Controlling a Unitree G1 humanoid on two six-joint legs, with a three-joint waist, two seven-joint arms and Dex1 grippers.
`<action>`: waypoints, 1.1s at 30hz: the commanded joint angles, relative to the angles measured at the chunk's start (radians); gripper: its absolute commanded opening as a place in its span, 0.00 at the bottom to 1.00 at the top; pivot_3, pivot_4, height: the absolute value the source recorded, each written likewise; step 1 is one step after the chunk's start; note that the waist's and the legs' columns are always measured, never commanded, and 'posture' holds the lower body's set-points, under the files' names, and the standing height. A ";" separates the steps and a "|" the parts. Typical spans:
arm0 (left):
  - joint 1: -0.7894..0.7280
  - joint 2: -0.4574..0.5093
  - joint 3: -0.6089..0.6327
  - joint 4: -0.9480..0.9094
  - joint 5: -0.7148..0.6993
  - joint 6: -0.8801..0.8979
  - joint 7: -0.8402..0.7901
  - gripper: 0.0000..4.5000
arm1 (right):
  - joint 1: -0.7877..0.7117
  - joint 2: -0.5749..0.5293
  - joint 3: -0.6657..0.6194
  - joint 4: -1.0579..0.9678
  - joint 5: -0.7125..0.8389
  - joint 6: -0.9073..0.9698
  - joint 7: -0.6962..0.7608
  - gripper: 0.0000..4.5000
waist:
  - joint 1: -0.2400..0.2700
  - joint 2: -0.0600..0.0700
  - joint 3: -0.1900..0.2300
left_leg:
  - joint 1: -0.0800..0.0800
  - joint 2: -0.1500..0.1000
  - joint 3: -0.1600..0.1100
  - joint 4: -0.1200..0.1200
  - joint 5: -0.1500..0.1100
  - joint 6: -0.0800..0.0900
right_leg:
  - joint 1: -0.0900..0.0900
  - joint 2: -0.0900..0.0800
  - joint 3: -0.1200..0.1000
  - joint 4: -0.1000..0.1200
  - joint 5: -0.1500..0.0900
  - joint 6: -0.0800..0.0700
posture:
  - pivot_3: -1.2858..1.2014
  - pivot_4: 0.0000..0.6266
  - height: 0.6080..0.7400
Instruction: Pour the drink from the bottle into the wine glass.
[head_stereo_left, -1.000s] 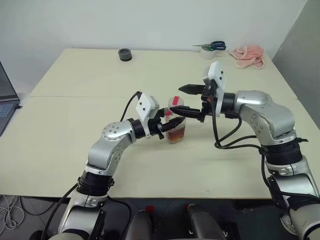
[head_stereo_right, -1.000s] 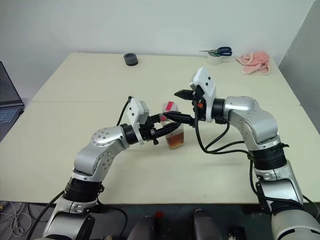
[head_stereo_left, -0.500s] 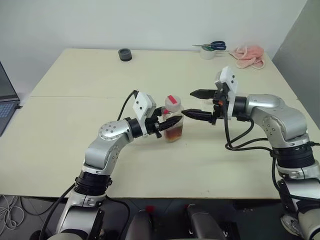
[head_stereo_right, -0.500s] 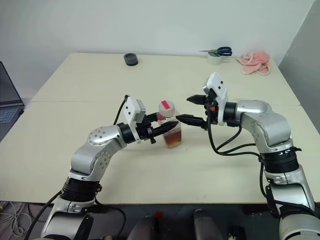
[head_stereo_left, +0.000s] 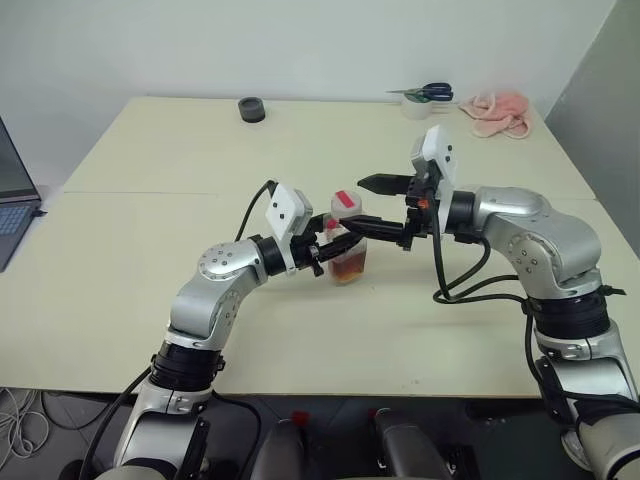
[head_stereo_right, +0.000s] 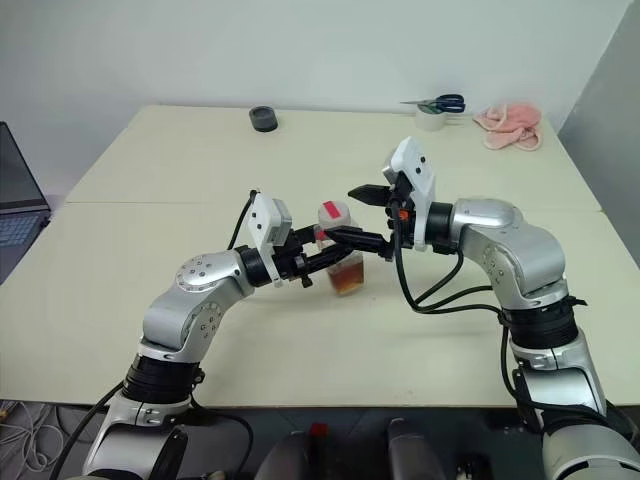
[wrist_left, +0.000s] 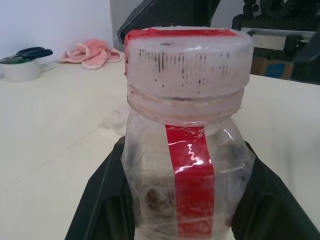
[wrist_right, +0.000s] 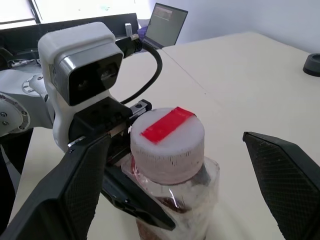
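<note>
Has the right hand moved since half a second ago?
Yes. The right hand has come back in toward the bottle, which the left hand holds up in the same spot; its open fingers now flank the cap.

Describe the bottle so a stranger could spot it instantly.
Over the cream table, go to the middle, where the two grippers meet. The small clear plastic bottle is held up there in the left gripper, with amber drink low inside. Its white cap carries a red strip.
</note>
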 joint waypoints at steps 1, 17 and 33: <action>-0.009 -0.003 0.016 -0.045 -0.011 -0.028 -0.003 0.42 | -0.032 0.021 -0.010 -0.023 0.023 0.003 0.000 1.00 | 0.000 0.000 0.000 | 0.000 0.000 0.000 0.000 0.000 0.000 | 0.000 0.000 0.000 0.000 0.000 0.000 | 0.52 0.24 1.00; -0.007 -0.005 0.015 -0.049 -0.007 -0.028 0.004 0.41 | -0.091 0.125 0.034 0.076 -0.079 -0.062 -0.066 1.00 | 0.000 0.000 0.000 | 0.000 0.000 0.000 0.000 0.000 0.000 | 0.000 0.000 0.000 0.000 0.001 -0.001 | 0.52 0.24 1.00; -0.007 -0.004 0.014 -0.045 -0.008 -0.031 0.005 0.41 | -0.099 0.095 -0.005 0.144 -0.122 -0.103 -0.061 1.00 | -0.001 0.000 0.000 | 0.000 0.000 0.000 0.000 0.000 0.000 | 0.000 0.000 0.000 0.000 0.002 -0.003 | 0.52 0.24 1.00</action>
